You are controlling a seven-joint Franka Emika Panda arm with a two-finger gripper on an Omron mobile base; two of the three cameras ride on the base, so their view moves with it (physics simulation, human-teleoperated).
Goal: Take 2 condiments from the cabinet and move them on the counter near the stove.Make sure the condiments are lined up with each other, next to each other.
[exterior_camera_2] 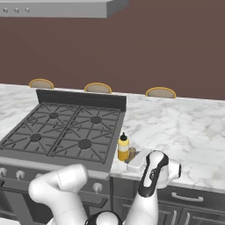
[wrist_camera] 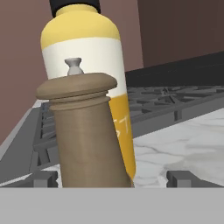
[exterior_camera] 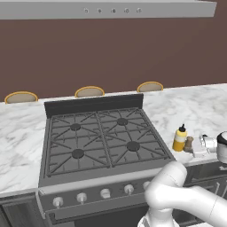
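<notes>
Brown back wall, white marble counter (exterior_camera: 199, 111) with grey veining, gas stove (exterior_camera: 104, 139) set into it, black grates, knob row on the steel front. Gripper (wrist_camera: 111, 179) low over the counter at the stove's right front corner, pointing toward the stove. Fingers spread wide: in hand view one dark fingertip (wrist_camera: 41, 178) sits left of the pepper mill (wrist_camera: 85, 131), the other sits right of it, with a visible gap on the right side. Left side contact: can't tell. Nothing looks clamped. Pepper mill stands upright on the marble between the fingertips, brown wood, knobbed top. Yellow squeeze bottle (wrist_camera: 94, 65) is directly beyond the mill from the fingers, upright, just beside it, possibly touching, can't tell. Base views agree: bottle (exterior_camera: 179, 138) nearest the stove edge, mill (exterior_camera: 189, 144) on its gripper side, both on counter.
</notes>
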